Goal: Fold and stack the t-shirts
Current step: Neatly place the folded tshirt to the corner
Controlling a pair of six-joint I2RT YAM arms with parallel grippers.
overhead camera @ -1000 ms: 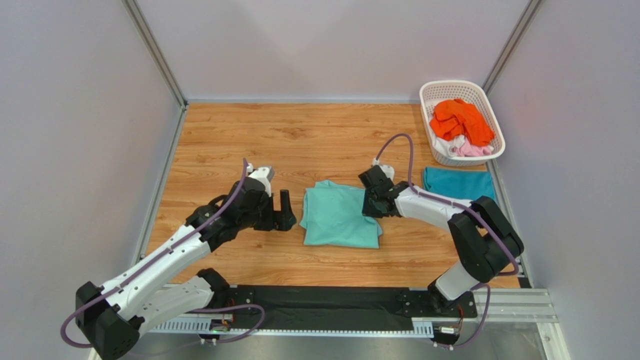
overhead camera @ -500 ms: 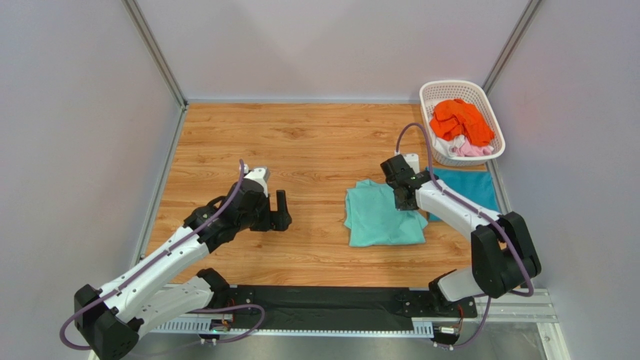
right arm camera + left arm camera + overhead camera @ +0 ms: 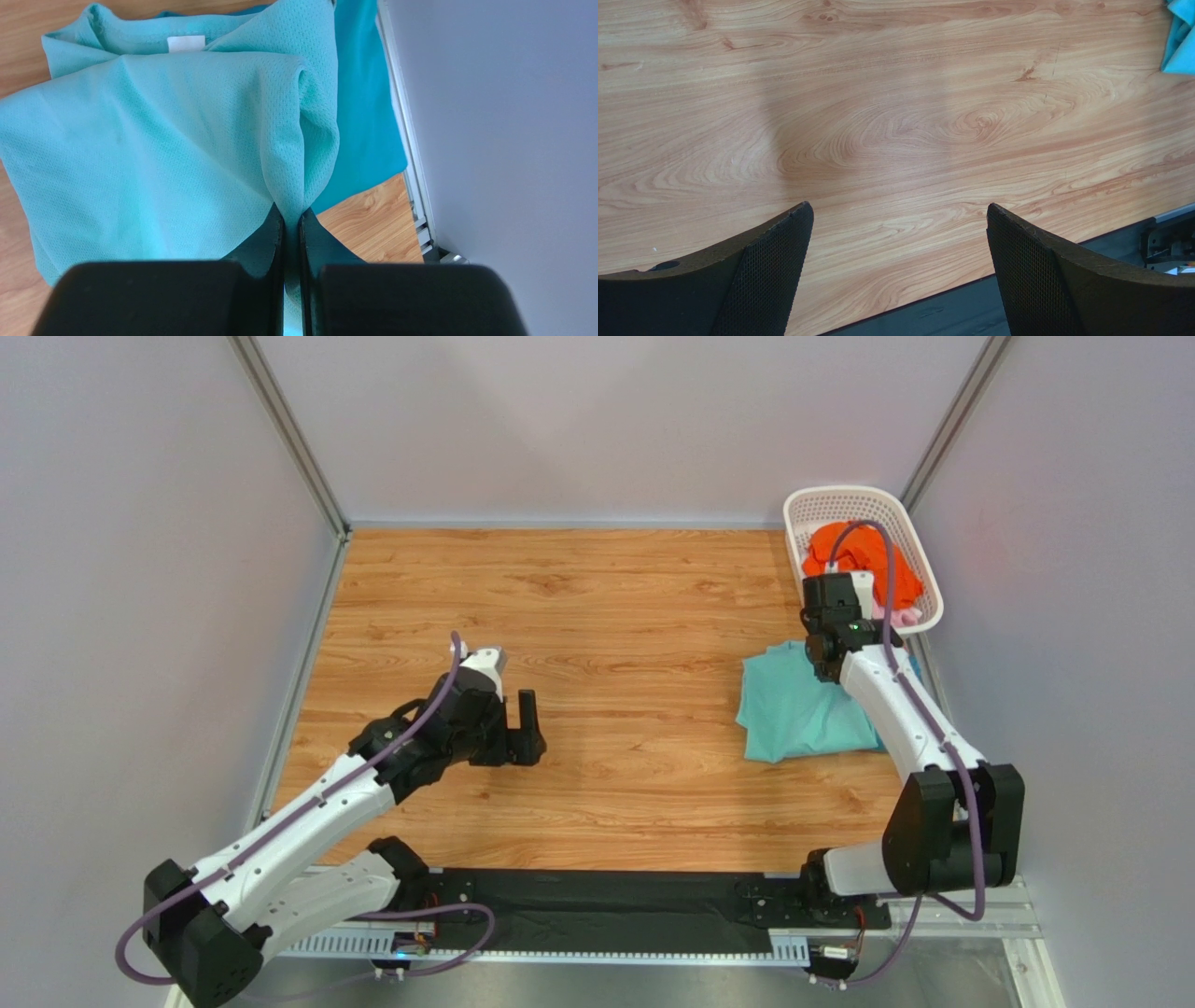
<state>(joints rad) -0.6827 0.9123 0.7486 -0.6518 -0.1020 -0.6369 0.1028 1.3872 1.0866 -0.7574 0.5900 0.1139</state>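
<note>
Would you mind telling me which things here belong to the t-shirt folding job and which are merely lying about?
Belongs to the job: mint green t-shirt, pinched by the right gripper; teal blue t-shirt under it; orange t-shirt.
Just there: white lattice basket holding the orange one; wooden table.

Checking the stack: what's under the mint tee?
A teal tee lies under the mint tee, peeking out along one edge. Whatever else is beneath is covered.
</note>
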